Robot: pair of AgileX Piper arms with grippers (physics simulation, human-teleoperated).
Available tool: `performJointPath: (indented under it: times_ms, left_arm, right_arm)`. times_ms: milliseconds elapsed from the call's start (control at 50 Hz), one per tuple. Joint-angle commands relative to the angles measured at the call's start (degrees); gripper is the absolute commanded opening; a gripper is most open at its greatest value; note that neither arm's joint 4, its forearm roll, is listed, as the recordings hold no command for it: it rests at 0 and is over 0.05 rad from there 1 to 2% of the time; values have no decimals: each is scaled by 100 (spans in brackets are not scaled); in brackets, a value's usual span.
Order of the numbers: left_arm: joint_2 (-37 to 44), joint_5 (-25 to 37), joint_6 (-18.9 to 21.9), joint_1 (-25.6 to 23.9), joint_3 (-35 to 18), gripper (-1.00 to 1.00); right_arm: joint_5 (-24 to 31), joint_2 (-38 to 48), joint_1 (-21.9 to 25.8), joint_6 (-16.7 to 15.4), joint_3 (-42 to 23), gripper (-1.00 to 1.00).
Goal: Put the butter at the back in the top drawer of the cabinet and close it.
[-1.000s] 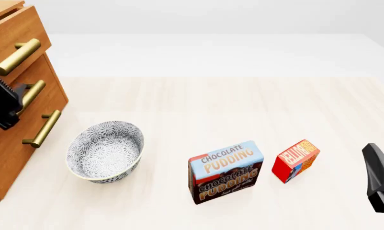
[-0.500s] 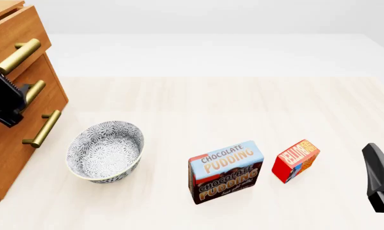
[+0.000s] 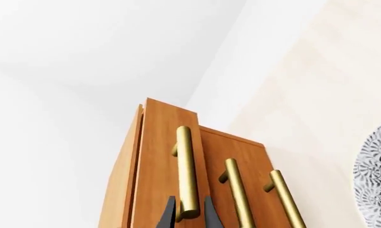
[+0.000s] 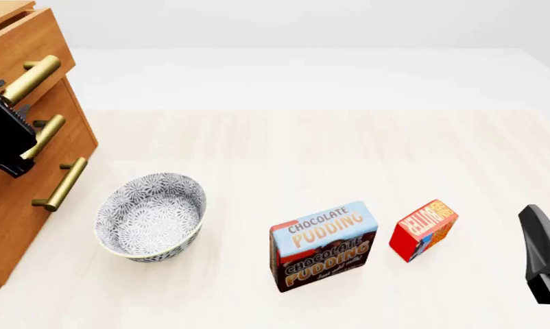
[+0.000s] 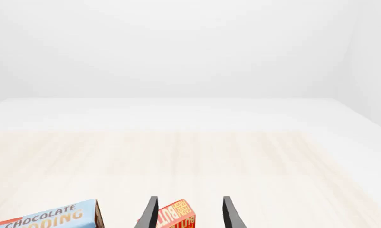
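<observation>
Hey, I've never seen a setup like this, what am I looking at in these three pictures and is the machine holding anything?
These are simulator renders of a two-armed robot at a table. The wide picture comes from a fixed camera above and behind the arms. The other two come from cameras on each arm's wrist, looking along its fingers.

On the table sit a wooden cabinet with three drawers, a patterned bowl, a Chocolate Pudding box and a small red butter box.

The left gripper has its jaws on either side of the brass handle of the top drawer, which stands slightly pulled out. Whether they actually pinch the handle, I cannot tell. The right gripper waits open near the butter, holding nothing.
</observation>
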Motion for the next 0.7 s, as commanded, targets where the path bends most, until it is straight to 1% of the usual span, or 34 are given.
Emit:
performJointPath:
  times_ms: [20, 320, 580, 700]
  left_arm:
    - [-4, 27, 33, -6, 57, -100]
    - [-102, 97, 40, -21, 87, -100]
    - [-370, 307, 35, -188, 114, -100]
    - [-313, 285, 36, -280, 78, -100]
  right_arm:
    - [0, 0, 0, 0, 0, 100]
    - [0, 0, 0, 0, 0, 100]
    - [0, 0, 0, 0, 0, 100]
    - [0, 0, 0, 0, 0, 100]
